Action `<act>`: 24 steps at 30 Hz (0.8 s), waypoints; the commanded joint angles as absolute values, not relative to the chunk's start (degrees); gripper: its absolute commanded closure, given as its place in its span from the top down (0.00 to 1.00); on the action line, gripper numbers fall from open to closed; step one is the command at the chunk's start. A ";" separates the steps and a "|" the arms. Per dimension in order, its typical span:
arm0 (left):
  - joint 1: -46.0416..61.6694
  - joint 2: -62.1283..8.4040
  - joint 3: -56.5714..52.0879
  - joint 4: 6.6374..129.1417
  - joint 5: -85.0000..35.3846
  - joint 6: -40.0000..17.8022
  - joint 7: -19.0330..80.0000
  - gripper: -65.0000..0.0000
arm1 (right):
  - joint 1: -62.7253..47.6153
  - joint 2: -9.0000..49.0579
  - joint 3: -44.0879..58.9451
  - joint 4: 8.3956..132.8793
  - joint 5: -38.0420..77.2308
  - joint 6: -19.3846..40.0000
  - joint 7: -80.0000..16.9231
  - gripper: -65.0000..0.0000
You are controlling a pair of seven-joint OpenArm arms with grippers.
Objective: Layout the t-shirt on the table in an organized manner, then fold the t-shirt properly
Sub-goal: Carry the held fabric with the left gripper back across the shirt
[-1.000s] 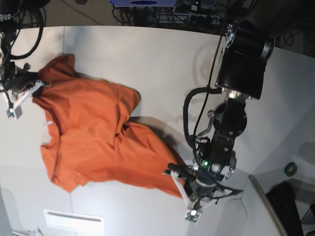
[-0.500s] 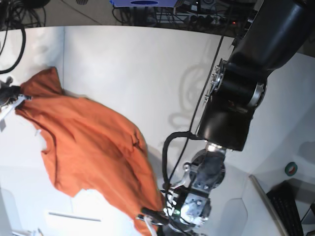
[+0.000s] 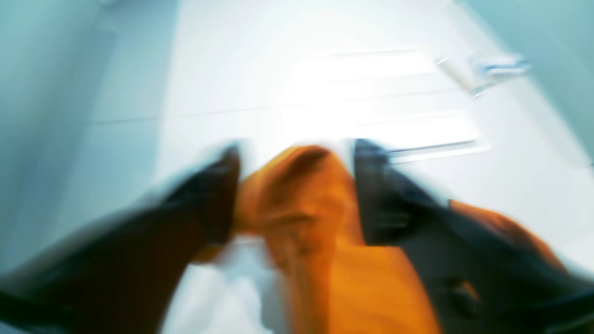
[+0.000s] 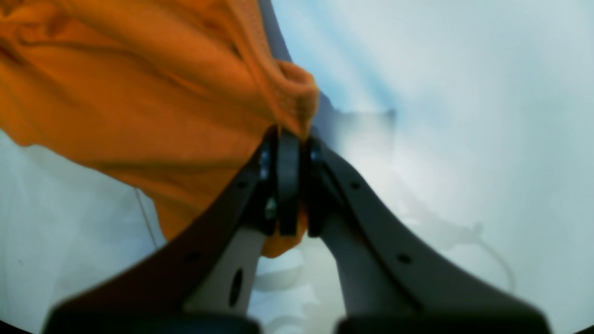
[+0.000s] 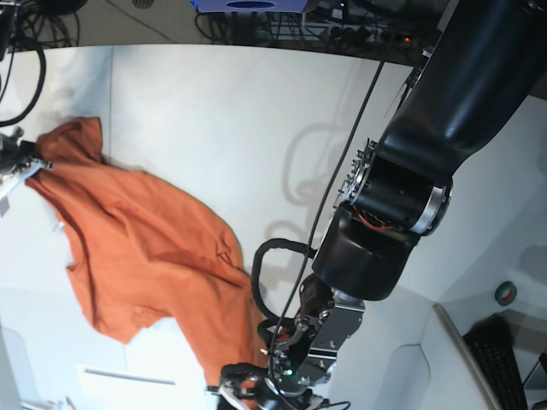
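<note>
The left gripper [image 3: 297,185] now stands with its jaws wide apart in the blurred left wrist view, a fold of the shirt [image 5: 145,248] lying between them and no longer pinched, where a little earlier it held that corner shut; the cloth has been drawn out in that time from a humped heap with a deep fold through its middle into a long sheet running slantwise from the table's [image 5: 239,111] left edge down toward its near edge; the right gripper [image 4: 287,153] is closed on a bunched hem of the shirt, at the left edge in the base view, so one end stays anchored while the other is let go; I judge this the end of a stretch-out pull, with the laying flat partly done and no fold begun, since ripples and a turned-under flap near the lower left remain; the freed corner lies close to the near edge and may slip over it; the shirt's upper end nearly reaches the left edge as well; the far and right parts of the tabletop are bare white, so room to shift the cloth lies that way, though the bulky left arm hangs over the middle right.
</note>
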State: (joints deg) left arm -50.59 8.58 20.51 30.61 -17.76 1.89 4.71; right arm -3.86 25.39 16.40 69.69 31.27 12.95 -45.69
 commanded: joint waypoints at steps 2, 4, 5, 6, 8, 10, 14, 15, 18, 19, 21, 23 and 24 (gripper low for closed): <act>-50.77 9.00 20.44 31.52 -18.15 1.80 1.54 0.94 | -3.30 26.42 16.75 70.46 31.69 13.32 -44.97 0.00; -48.92 9.00 20.26 31.52 -18.51 1.80 -0.57 1.00 | -4.00 26.33 16.75 70.37 31.69 13.32 -44.97 0.00; -48.04 9.00 20.00 31.60 -18.59 1.80 -1.27 1.00 | -4.35 26.33 16.75 70.64 31.69 13.32 -44.97 0.00; -47.16 9.00 19.91 31.69 -18.59 1.80 -1.45 1.00 | -4.35 26.33 16.75 70.73 31.69 13.32 -44.97 0.00; -44.79 9.00 19.91 33.63 -18.77 1.80 -0.84 1.00 | -4.44 26.33 16.75 70.73 31.69 13.32 -44.97 0.00; -39.60 9.00 20.62 38.02 -18.15 1.71 1.45 0.97 | -4.44 26.33 16.75 70.73 31.69 13.32 -44.97 0.00; -32.48 9.00 29.23 42.33 -18.07 1.54 4.53 0.61 | -4.44 25.27 16.75 70.73 31.69 13.32 -44.97 0.00; -31.96 9.00 31.87 42.24 -18.15 1.54 4.53 0.50 | -4.44 25.27 16.75 70.73 31.69 13.32 -44.97 0.00; -31.60 9.00 38.64 39.96 -18.51 1.71 4.62 0.15 | -4.44 25.19 16.75 70.73 31.69 13.32 -44.97 0.00; -31.69 9.00 40.22 38.73 -18.51 1.71 4.62 0.02 | -4.44 25.01 16.75 70.73 31.69 13.32 -44.97 0.00; -31.87 9.00 41.63 36.00 -18.33 1.71 4.53 0.00 | -4.44 24.92 16.75 70.73 31.69 13.32 -44.97 0.00; -32.22 9.00 41.89 33.01 -18.24 1.71 4.53 0.00 | -4.44 24.84 16.75 70.73 31.69 13.32 -44.97 0.00; -32.31 9.00 41.89 31.96 -18.15 1.71 4.44 0.00 | -4.53 24.84 16.75 70.73 31.69 13.32 -44.97 0.00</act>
